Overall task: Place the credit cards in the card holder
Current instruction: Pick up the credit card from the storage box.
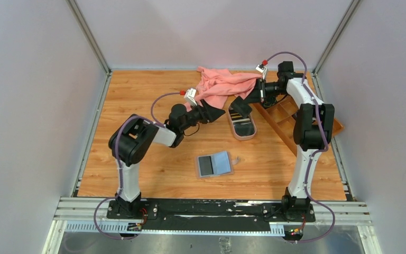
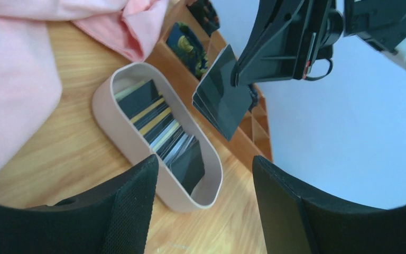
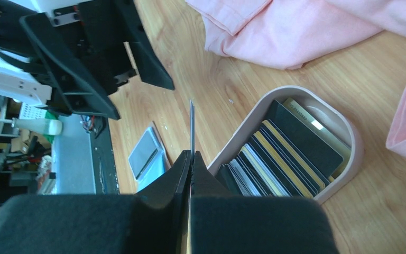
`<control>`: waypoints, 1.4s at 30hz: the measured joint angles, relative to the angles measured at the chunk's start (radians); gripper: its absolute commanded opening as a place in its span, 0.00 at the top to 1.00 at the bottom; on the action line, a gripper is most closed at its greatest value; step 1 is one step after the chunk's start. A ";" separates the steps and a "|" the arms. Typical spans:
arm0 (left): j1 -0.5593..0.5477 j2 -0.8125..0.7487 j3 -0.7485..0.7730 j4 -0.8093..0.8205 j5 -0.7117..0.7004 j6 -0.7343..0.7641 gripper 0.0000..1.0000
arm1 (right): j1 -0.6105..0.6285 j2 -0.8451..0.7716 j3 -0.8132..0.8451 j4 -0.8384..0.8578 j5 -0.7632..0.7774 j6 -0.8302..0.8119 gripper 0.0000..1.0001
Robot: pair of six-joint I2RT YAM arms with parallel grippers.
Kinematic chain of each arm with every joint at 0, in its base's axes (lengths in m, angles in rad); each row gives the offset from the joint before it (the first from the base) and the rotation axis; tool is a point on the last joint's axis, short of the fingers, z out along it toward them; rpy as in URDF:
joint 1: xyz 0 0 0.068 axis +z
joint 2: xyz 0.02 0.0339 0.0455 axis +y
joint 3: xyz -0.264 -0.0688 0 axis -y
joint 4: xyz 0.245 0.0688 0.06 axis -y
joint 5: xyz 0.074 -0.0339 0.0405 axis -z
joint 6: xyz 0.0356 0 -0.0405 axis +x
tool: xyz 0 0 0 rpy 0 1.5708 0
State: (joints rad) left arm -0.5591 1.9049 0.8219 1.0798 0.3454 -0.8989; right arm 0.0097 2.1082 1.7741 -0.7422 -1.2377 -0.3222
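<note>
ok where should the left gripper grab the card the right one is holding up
Take the card by its free end, the part clear of the right gripper. Bring the open left gripper in from its own side, jaws across the two flat faces; it hangs tilted in the air, thin edges offering nothing to pinch.

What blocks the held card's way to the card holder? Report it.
Nothing visible: bare table lies between the card in the right gripper and the open card holder; the open left gripper sits aside.
</note>
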 measured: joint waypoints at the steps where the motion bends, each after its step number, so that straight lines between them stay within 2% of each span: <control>1: 0.005 0.036 0.021 0.030 0.019 -0.023 0.35 | -0.006 0.000 -0.003 0.005 -0.010 0.012 1.00; 7: 0.021 0.208 0.128 0.206 0.110 -0.132 0.46 | -0.035 0.010 -0.006 0.027 -0.048 0.055 1.00; 14: 0.020 0.365 0.246 0.354 0.180 -0.237 0.50 | -0.038 0.039 -0.013 0.047 -0.075 0.085 1.00; 22: 0.021 0.422 0.309 0.389 0.209 -0.279 0.62 | -0.038 0.059 -0.024 0.054 -0.100 0.107 1.00; 37: 0.021 0.489 0.396 0.394 0.228 -0.317 0.73 | -0.038 0.059 -0.024 0.069 -0.142 0.125 1.00; 42: 0.021 0.503 0.420 0.396 0.235 -0.329 0.83 | -0.038 0.059 -0.024 0.069 -0.150 0.126 1.00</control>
State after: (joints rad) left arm -0.5381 2.4077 1.2423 1.4757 0.5804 -1.2278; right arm -0.0284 2.1670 1.7500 -0.6731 -1.3876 -0.1963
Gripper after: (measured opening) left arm 0.230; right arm 0.009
